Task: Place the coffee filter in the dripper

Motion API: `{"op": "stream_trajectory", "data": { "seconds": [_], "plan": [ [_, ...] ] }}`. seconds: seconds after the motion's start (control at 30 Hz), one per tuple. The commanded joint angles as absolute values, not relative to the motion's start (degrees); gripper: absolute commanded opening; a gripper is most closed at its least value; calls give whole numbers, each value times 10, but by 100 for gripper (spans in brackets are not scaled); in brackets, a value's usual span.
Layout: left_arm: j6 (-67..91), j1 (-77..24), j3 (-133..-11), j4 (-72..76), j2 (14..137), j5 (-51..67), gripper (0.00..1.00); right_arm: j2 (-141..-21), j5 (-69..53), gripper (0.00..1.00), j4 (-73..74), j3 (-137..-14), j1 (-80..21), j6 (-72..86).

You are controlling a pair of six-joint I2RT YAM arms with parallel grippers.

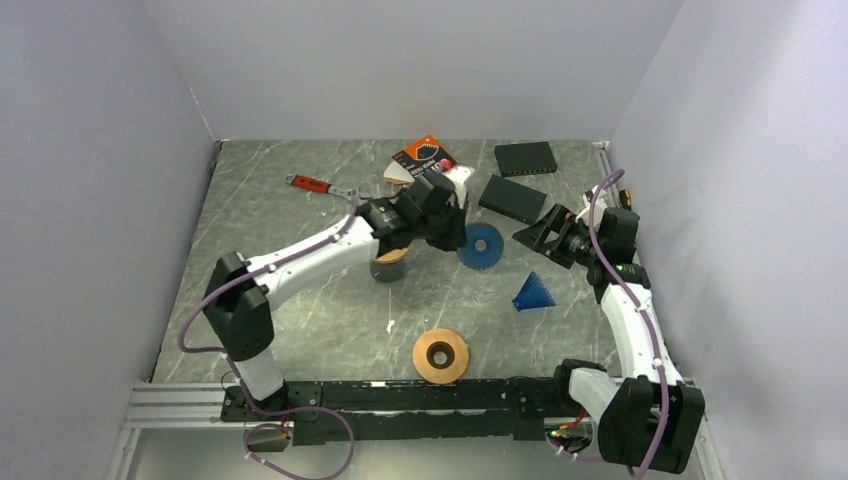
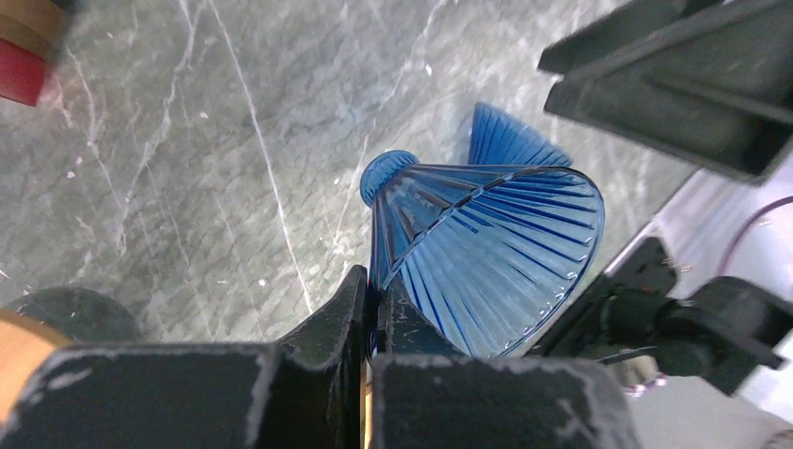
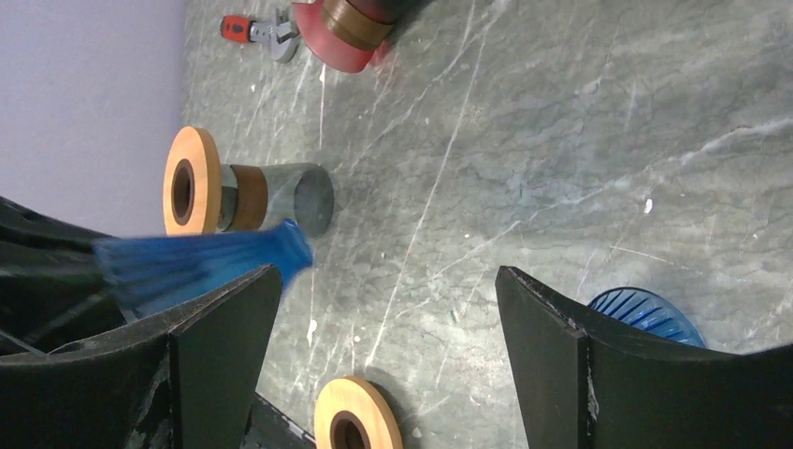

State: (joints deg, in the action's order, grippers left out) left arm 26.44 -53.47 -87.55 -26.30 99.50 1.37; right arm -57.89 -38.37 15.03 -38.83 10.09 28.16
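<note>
Our left pincer (image 2: 377, 290) is clamped on the rim of a blue ribbed cone (image 2: 486, 253), which seems to be lifted off the surface (image 2: 187, 187) with its mouth turned sideways. We see nothing sitting inside it. Just to its right in the overhead view, our right pincer (image 3: 388, 276) stands with its jaws wide apart, holding nothing. A second blue cone (image 1: 533, 292) rests on the surface lower right of centre, lying on its side, well apart from the held one.

Besides these two cones there is a glass piece with a wooden collar, and we cannot tell which of these is a dripper and which a filter. Neither cone is nested in the other. So we judge that one piece is in hand, while bringing dripper and filter together and seating them is all left to do.

Further out, an orange-and-black packet (image 1: 425, 155) lies at top centre. Its white writing is too small to read, and we find no other lettering. A wooden ring (image 1: 440, 355) lies at bottom centre.
</note>
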Motion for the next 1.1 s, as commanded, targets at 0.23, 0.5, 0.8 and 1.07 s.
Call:
{"op": "stream_trajectory", "data": {
  "seconds": [0.23,0.5,0.8,1.07],
  "plan": [
    [332,-417,-929,-307,898,124,0,-553,-307,92,151,-435,25,278],
    [324,-325,-998,-442,916,150,0,-564,-286,96,134,-440,-34,286],
    [285,-276,-991,-530,910,138,0,-585,-276,100,121,-433,-64,283],
    [276,-243,-970,-555,915,155,0,-600,-265,100,117,-427,-84,283]
  ]
}}
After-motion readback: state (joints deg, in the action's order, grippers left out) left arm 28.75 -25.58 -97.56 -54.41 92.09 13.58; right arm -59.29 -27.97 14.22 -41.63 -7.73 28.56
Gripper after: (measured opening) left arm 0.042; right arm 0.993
